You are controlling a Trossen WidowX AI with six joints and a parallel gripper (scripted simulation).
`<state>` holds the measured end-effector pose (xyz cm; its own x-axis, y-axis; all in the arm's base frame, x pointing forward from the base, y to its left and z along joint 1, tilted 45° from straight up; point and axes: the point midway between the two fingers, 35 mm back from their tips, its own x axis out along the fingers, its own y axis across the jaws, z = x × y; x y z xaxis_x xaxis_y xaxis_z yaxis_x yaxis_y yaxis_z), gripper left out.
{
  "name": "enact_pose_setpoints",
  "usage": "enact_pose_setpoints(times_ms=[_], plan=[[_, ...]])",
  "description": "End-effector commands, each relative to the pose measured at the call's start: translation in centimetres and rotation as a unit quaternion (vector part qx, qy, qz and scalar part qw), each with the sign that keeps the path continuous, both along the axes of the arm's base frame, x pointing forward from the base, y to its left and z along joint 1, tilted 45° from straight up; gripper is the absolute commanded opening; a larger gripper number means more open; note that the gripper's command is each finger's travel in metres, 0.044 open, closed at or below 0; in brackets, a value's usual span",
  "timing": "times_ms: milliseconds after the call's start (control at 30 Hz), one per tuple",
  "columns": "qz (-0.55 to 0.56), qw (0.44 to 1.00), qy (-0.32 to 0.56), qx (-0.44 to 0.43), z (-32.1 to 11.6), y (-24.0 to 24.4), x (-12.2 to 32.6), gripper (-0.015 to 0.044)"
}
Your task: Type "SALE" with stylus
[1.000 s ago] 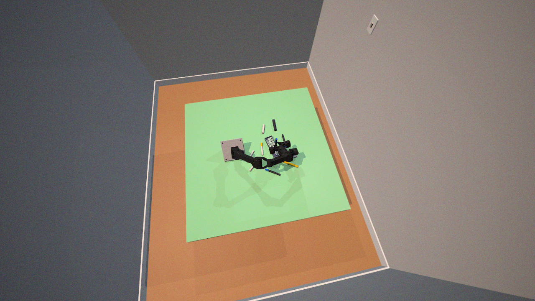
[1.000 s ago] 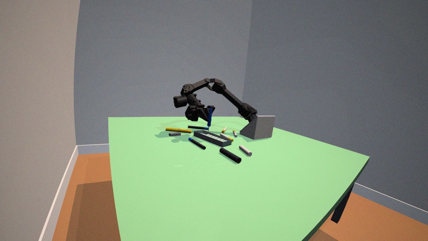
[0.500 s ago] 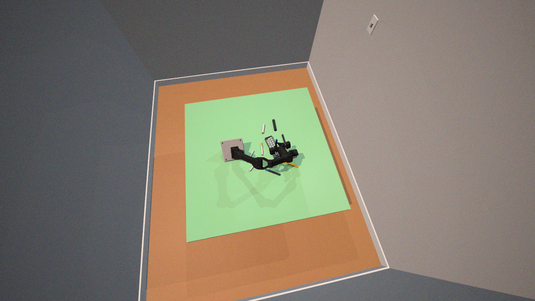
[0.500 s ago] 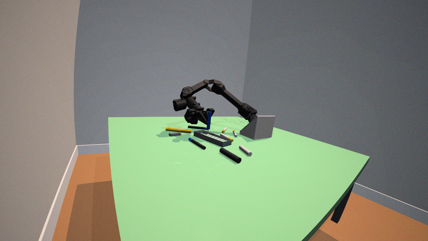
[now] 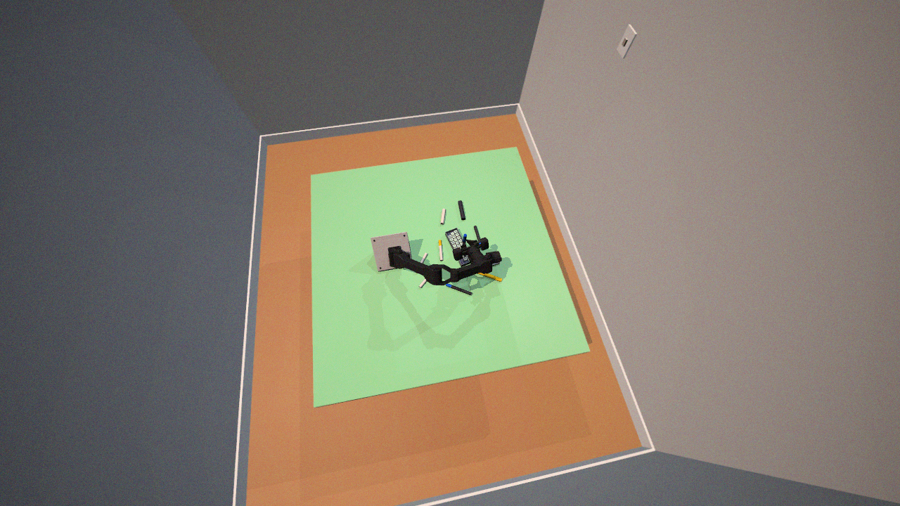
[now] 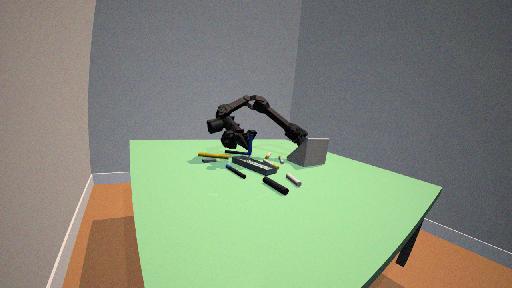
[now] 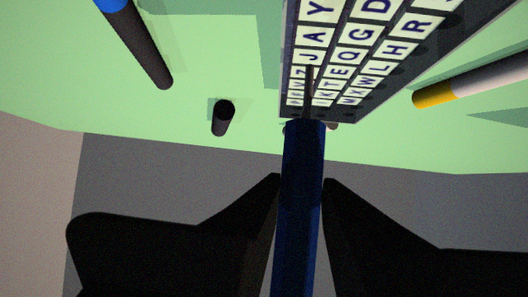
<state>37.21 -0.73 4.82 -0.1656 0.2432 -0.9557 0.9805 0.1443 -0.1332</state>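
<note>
My gripper [image 5: 464, 246] [image 6: 249, 147] [image 7: 300, 185] is shut on the blue stylus [image 5: 465, 237] [image 6: 251, 143] [image 7: 303, 144], which stands nearly upright with its thin dark tip downward. The keyboard [image 5: 453, 238] [image 6: 250, 167] [image 7: 396, 82] is a dark tray with white lettered keys. In the wrist view the tip overlaps the lower edge of the J key [image 7: 306, 56], beside the Z key. Whether it touches a key cannot be told. The A key [image 7: 314, 37], E key [image 7: 338, 72] and L key [image 7: 381, 67] show. The S key is mostly cut off at the top edge.
A black pen with a blue end [image 6: 238, 172] [image 7: 144, 45] lies beside the keyboard. A thick black cylinder [image 6: 275, 185] [image 7: 223, 113] and a white one [image 6: 293, 179] lie past its end. A white-and-yellow marker [image 6: 270, 163] [image 7: 483, 80] lies on the base side. A yellow rod [image 6: 213, 155] lies behind.
</note>
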Motion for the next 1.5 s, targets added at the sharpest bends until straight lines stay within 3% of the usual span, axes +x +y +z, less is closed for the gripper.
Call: enact_pose_setpoints(times_ms=[0, 1467], plan=[[0.003, 1.0, -0.001, -0.001, -0.2, -0.2, 0.0, 0.0081], [0.003, 1.0, 0.0, -0.001, -1.3, -1.3, 0.0, 0.0081]])
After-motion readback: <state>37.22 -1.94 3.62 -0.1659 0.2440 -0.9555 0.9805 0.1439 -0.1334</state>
